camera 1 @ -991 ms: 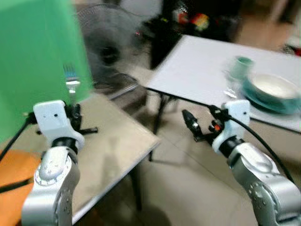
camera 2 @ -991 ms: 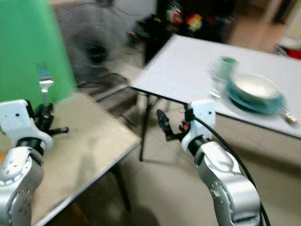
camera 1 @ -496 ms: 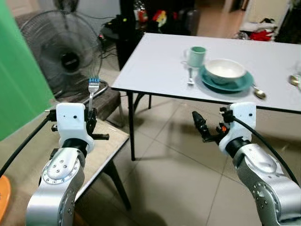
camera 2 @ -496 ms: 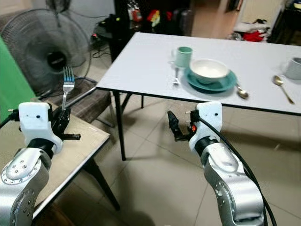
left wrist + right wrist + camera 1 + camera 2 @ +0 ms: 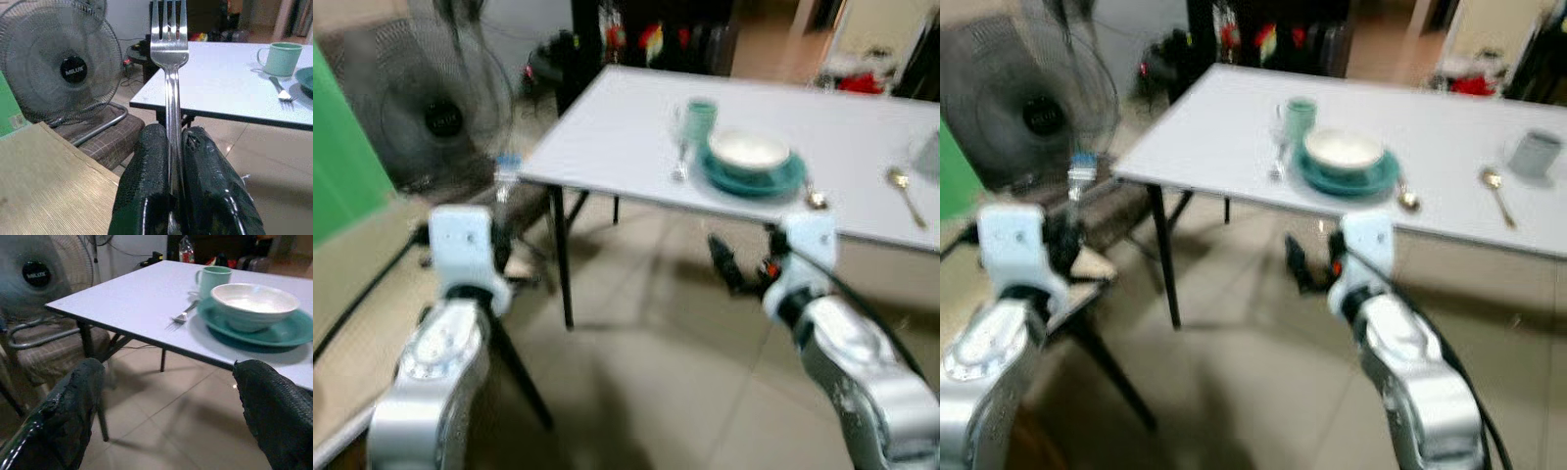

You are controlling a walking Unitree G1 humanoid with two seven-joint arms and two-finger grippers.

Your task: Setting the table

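My left gripper [image 5: 170, 134] is shut on the handle of a steel fork [image 5: 169, 73], held upright with its tines up, near the corner of a wooden side table [image 5: 44, 171]. Ahead stands a white dining table [image 5: 626, 137]. On it are a teal mug [image 5: 701, 116], a second fork [image 5: 183, 316], a white bowl [image 5: 254, 303] on a teal plate [image 5: 288, 333], and a spoon [image 5: 1406, 199] to the plate's right. My right gripper [image 5: 168, 382] is open and holds nothing, a little above table-top height before the table's front edge.
A standing fan [image 5: 58, 68] and a chair with a checked cushion [image 5: 98, 132] are at the left, by a green panel [image 5: 342, 157]. Farther right on the table lie another spoon [image 5: 1496, 191] and a grey mug [image 5: 1535, 154]. Tiled floor [image 5: 646, 392] lies between me and the table.
The head views have shifted and blurred, so the camera has moved; the dining table sits slightly nearer. Both grippers keep their pose, and the fork stays held.
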